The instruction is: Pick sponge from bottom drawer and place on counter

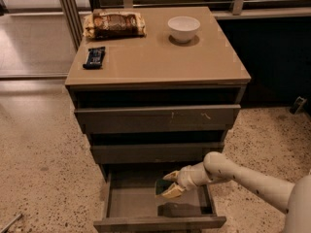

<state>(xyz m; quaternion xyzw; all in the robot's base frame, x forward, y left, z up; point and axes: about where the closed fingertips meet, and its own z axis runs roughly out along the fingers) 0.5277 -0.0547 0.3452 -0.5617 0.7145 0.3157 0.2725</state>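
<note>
The counter (160,62) tops 3 drawers, and the bottom drawer (129,203) is pulled out. The arm (252,179) reaches in from 4 o'clock. On the counter sit a bag (114,24) at 11 o'clock, a bowl (183,28) at 1 and a bar (94,57) at 9. The gripper (166,185) hangs over the drawer's right half. Its 2 fingers (172,192) are narrowly parted and pinch the sponge (159,188) above the drawer floor.

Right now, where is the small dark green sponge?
The small dark green sponge is held in the gripper, over the floor of the open grey-brown bottom drawer, at the low centre of the camera view.
</note>
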